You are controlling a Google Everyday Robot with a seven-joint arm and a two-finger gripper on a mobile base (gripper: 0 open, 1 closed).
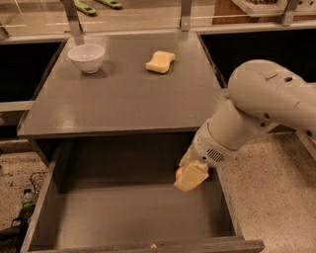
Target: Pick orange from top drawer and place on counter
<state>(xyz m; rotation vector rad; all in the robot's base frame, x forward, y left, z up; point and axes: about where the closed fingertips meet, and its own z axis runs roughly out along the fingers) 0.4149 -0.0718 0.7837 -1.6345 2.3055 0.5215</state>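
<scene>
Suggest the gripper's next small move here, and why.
Probably a short lift straight up. The gripper sits inside the open top drawer, with the orange showing right beside it, both below the front edge of the counter. Rising first should clear that edge before carrying the orange over.

- Speckled pale floor (276, 197) on the right, with the same speckle at lower left.
- Dark open recesses (27, 69) on both sides of the table (123, 104), edged by pale ledges.
- Upright metal posts (185, 12) behind the table, with a thin rail across them.
- Green objects (85, 7) on the ground beyond, and wooden furniture (229, 10) at top right.
- Black wire basket (37, 180) and small bottle (25, 200) at lower left.
- Warm, dim, even light.
- End effector (190, 178) low, right of centre, below the table's front edge.
</scene>
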